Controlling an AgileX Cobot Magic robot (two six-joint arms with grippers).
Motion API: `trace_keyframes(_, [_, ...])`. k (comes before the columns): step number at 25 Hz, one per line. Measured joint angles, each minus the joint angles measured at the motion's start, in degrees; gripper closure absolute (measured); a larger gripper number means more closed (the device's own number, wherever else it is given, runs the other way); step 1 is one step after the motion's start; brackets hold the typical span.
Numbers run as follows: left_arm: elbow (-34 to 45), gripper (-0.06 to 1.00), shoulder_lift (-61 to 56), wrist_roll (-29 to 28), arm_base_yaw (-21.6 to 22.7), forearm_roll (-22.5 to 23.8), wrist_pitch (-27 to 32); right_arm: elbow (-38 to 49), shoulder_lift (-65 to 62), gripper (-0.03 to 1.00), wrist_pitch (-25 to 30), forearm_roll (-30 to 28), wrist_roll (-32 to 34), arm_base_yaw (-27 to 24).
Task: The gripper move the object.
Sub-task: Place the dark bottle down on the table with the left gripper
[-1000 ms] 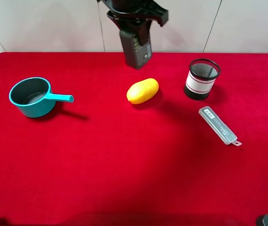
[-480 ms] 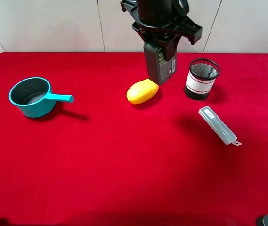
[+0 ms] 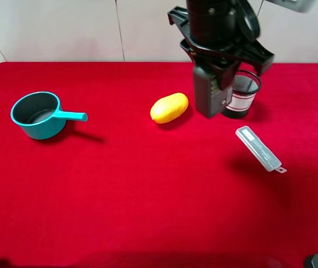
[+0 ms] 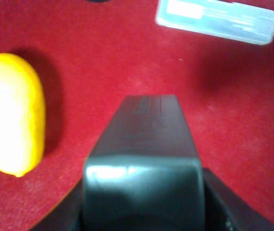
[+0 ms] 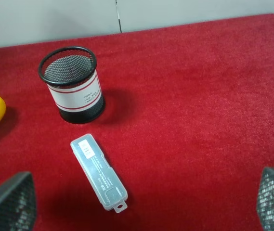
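The left gripper point(image 3: 220, 58) clasps the pump bottle point(image 3: 209, 96); only the right wrist view shows the cup point(image 5: 73, 91) whole.

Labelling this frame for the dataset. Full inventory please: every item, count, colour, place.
pump bottle: 1, dark grey, held above the table, between fruit and cup
yellow fruit: 1, yellow, table centre
mesh cup: 1, black with white band, rear right
flat case: 1, translucent grey, in front of the cup
saucepan: 1, teal, left side
table: 1, red cloth
left tool: 1, black, shut on the bottle
right tool: 1, black, open, holding nothing
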Motion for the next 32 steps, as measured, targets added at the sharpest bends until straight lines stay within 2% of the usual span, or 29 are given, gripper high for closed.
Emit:
trace_keyframes(4, [0.0, 0.52, 0.0, -0.5, -2.2, 0.0, 0.0, 0.0, 0.0, 0.27, 0.0, 0.0, 0.0, 0.0])
trace_keyframes(10, [0.0, 0.52, 0.0, -5.3, -4.0, -0.2, 0.0, 0.0, 0.0, 0.27, 0.0, 0.0, 0.0, 0.0])
trace_keyframes(21, [0.0, 0.52, 0.3, -19.0, -4.3, -1.0, 0.0, 0.0, 0.0, 0.27, 0.0, 0.0, 0.0, 0.0])
trace_keyframes(26, [0.0, 0.52, 2.7, -21.7, -4.3, -1.0, 0.0, 0.0, 0.0, 0.27, 0.0, 0.0, 0.0, 0.0])
trace_keyframes(32, [0.0, 0.52, 5.5, -22.2, -4.3, -0.7, 0.0, 0.0, 0.0, 0.27, 0.0, 0.2, 0.0, 0.0])
